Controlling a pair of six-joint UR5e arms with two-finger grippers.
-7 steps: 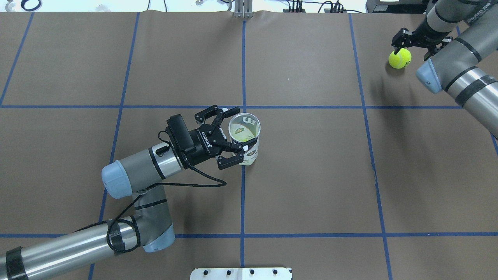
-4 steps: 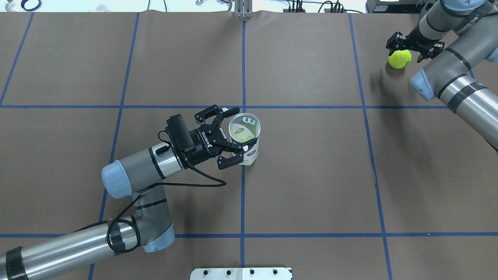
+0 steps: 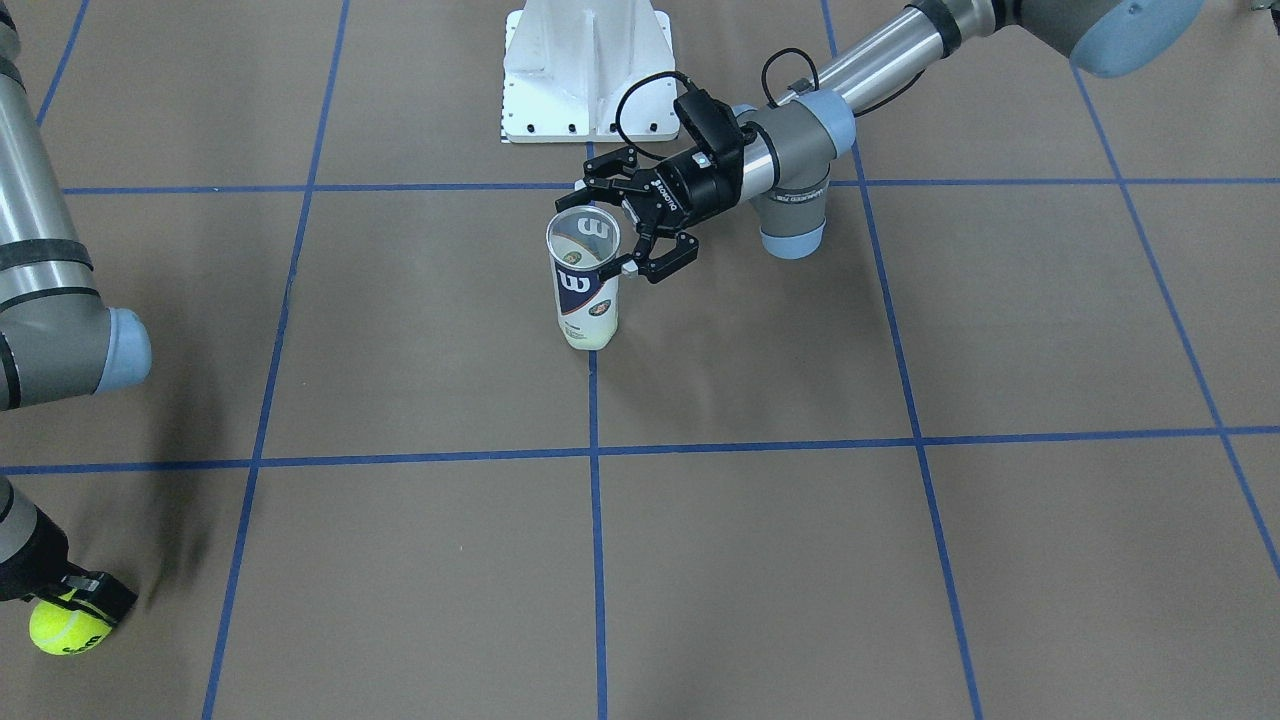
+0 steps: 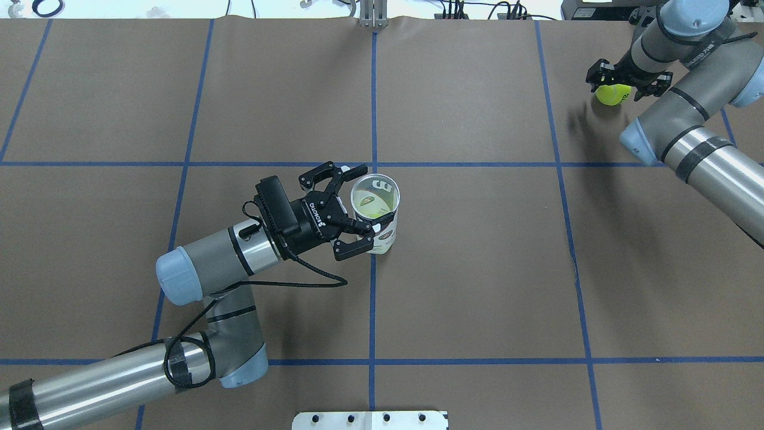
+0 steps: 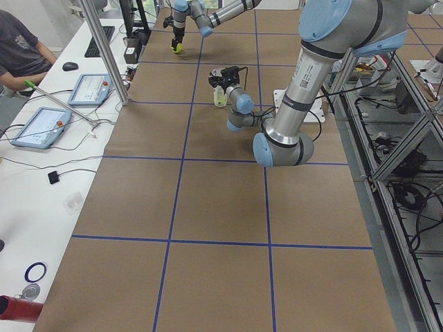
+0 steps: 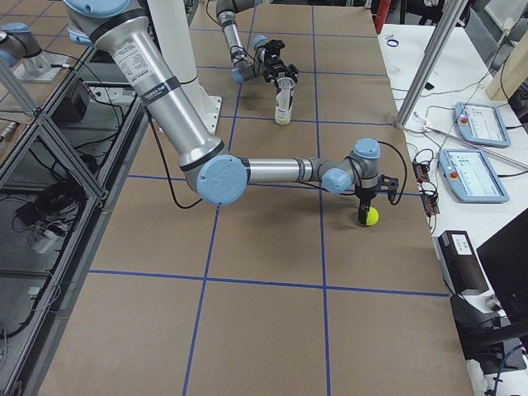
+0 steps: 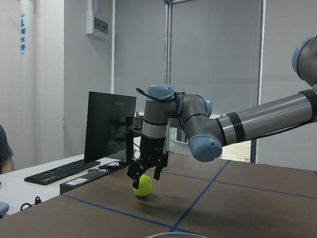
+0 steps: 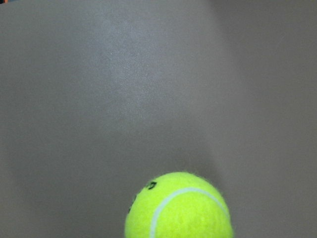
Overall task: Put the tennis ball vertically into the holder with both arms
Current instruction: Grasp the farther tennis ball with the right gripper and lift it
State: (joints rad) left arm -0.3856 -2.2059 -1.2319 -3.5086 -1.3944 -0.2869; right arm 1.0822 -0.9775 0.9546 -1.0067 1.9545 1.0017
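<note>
1. While the clear ball can [image 4: 385, 236] stands upright and open-mouthed near the centre of the brown table [image 4: 477, 269], the left gripper [image 4: 356, 208] meets it from the can's 8 o'clock in the overhead view. Its fingers are spread wide on either side of the can's upper part, not clamped on it.
2. The left arm [image 4: 209, 263] lies low over the table, reaching in from 7 o'clock with its wrist held level.
3. The tennis ball [image 4: 612, 95] sits on the table out toward 2 o'clock, well apart from the can.
4. The right gripper [image 7: 144, 176] points straight down over the ball, jaws apart and straddling its top. Whether the fingers touch the ball cannot be told.
5. The right arm [image 4: 704, 149] stretches far out from 4 o'clock, forearm nearly level and wrist turned vertical above the ball.
</note>
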